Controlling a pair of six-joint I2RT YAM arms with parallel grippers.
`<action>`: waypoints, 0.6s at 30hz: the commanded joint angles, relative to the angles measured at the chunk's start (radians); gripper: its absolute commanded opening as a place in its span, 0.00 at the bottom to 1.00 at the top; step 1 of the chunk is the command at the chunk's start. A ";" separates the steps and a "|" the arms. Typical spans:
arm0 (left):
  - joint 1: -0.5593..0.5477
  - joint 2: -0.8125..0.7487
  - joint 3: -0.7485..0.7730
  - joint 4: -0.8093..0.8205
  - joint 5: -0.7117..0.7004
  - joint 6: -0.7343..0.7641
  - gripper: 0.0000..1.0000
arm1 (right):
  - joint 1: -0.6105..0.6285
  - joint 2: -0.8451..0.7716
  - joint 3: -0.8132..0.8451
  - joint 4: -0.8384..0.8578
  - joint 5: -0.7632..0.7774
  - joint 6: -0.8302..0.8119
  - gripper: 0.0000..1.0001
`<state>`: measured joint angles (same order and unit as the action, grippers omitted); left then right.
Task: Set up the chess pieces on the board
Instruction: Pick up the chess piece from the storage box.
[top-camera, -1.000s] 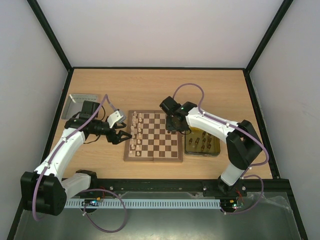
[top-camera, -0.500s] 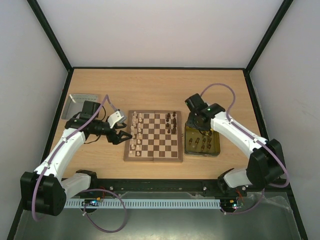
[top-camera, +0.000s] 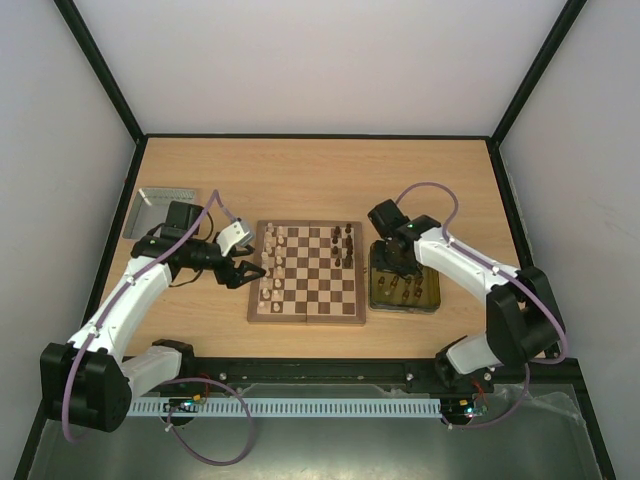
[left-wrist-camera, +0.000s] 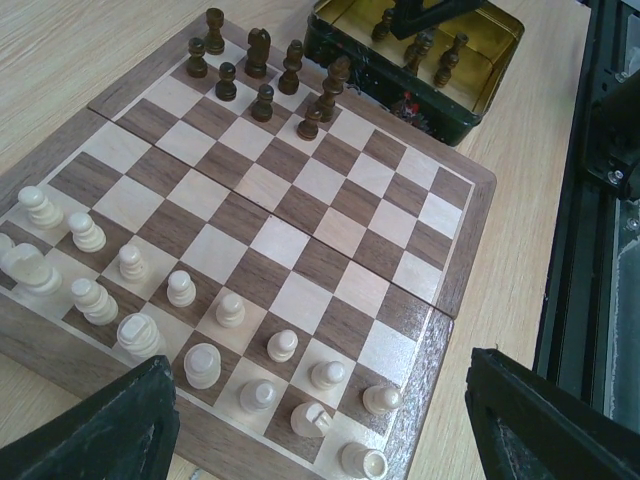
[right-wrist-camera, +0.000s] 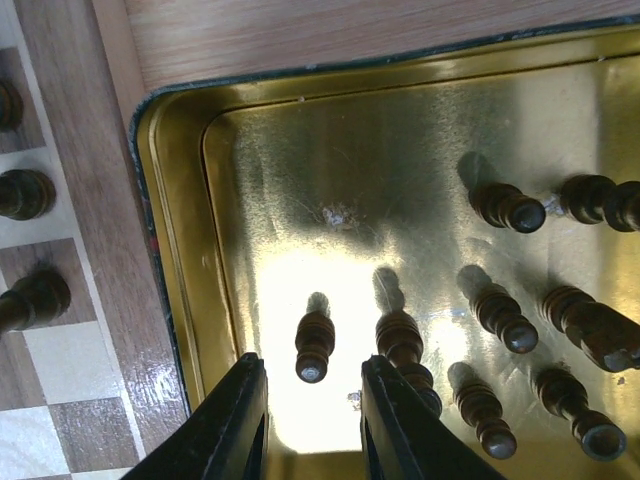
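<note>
The board (top-camera: 310, 285) lies mid-table. Cream chess pieces (top-camera: 272, 262) stand in two rows on its left side and show near the camera in the left wrist view (left-wrist-camera: 182, 290). A few dark pieces (top-camera: 343, 243) stand at the board's far right end (left-wrist-camera: 262, 100). My left gripper (top-camera: 247, 272) is open and empty at the board's left edge, with its fingers (left-wrist-camera: 110, 430) wide apart. My right gripper (top-camera: 396, 264) is open over the yellow tray (top-camera: 428, 300). A dark pawn (right-wrist-camera: 314, 345) stands just ahead of its fingertips (right-wrist-camera: 235, 430), untouched.
Several more dark pieces (right-wrist-camera: 505, 320) stand in the yellow tray (right-wrist-camera: 180, 230), close to the right finger. A silver metal tray (top-camera: 165, 205) sits at the far left. The rig's black frame rail (top-camera: 320, 372) runs along the near edge.
My right arm has swung from over the board's far right end to the yellow tray. The left arm has barely moved.
</note>
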<state>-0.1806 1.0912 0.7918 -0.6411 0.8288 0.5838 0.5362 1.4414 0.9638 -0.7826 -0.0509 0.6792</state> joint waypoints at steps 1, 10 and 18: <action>-0.009 -0.001 -0.006 0.005 0.003 -0.003 0.79 | 0.001 0.022 -0.024 0.013 -0.010 -0.023 0.25; -0.016 0.002 -0.005 0.005 -0.001 -0.004 0.79 | 0.000 0.053 -0.039 0.040 -0.029 -0.036 0.25; -0.016 0.000 -0.006 0.006 -0.002 -0.005 0.79 | 0.001 0.087 -0.043 0.059 -0.042 -0.038 0.24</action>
<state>-0.1917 1.0916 0.7914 -0.6407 0.8181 0.5793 0.5362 1.5131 0.9348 -0.7372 -0.0914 0.6533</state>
